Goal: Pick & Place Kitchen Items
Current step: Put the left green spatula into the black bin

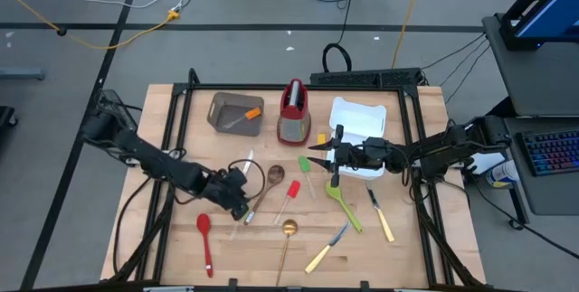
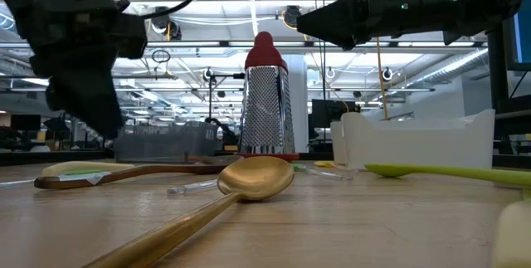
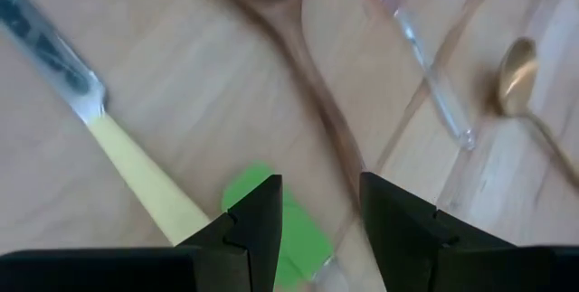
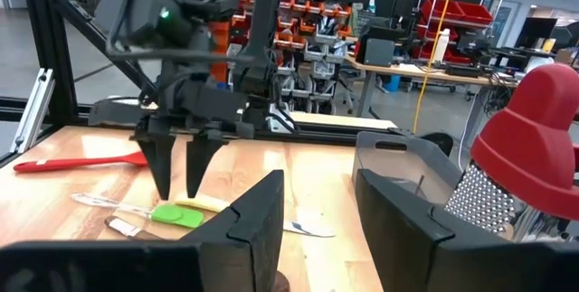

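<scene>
My left gripper (image 1: 239, 198) hangs open, pointing down, over the left middle of the table. In its wrist view its fingers (image 3: 258, 220) stand on either side of a green spatula head (image 3: 294, 233), apart from it. Beside that lie a yellow-handled knife (image 3: 136, 170), a wooden spoon (image 3: 308, 84), a red spatula with a clear handle (image 3: 425, 66) and a gold spoon (image 3: 517, 80). My right gripper (image 1: 327, 158) is held level above the table's right middle, open, with nothing between its fingers (image 4: 258, 211). The right wrist view shows the left gripper (image 4: 179, 188) just above the green spatula (image 4: 174, 215).
A brown bin (image 1: 235, 113), a red-and-steel grater (image 1: 293, 111) and a white tray (image 1: 357, 120) stand along the far side. A red spoon (image 1: 205, 238), a green spoon (image 1: 346, 203) and two yellow-handled knives (image 1: 324, 251) (image 1: 382, 215) lie flat toward the near side.
</scene>
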You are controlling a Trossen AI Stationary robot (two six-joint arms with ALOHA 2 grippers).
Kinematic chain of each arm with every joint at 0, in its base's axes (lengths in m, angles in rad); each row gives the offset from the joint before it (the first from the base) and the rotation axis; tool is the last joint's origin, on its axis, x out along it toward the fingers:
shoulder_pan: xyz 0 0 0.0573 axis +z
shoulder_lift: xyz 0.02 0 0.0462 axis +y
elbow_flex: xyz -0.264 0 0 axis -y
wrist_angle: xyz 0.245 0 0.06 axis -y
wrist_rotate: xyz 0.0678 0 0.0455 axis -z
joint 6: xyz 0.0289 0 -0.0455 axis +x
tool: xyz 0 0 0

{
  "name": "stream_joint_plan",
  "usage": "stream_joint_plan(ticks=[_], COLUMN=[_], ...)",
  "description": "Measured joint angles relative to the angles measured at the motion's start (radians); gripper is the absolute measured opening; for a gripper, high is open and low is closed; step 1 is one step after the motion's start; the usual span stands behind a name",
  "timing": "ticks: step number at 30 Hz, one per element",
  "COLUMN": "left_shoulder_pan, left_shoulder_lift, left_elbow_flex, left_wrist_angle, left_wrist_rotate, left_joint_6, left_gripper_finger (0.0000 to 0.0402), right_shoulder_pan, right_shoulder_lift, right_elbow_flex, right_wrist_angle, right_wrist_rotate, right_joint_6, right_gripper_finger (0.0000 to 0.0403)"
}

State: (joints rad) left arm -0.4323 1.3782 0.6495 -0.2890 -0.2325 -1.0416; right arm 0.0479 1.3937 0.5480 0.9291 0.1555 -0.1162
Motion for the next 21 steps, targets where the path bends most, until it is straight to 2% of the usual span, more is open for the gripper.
stream_joint_plan(ticks=[9, 21], left_shoulder_pan=[-0.061, -0.061], left_shoulder_lift=[0.094, 0.107], left_elbow_flex=[0.000, 0.000], left_wrist_angle=[-0.001, -0.061], left_wrist_rotate=[0.000, -0.013], left_joint_6=[-0.097, -0.151], left_gripper_finger=[0.0152, 0.0152], right_shoulder_pan=[0.000, 0.000], right_shoulder_lift=[0.000, 0.000], right_elbow_flex=[0.000, 0.000], right_wrist_angle=[0.000, -0.014], right_wrist_rotate=[0.000, 0.000], right_joint_6=[0.000, 0.000], right_gripper_finger=[0.0132, 0.0132])
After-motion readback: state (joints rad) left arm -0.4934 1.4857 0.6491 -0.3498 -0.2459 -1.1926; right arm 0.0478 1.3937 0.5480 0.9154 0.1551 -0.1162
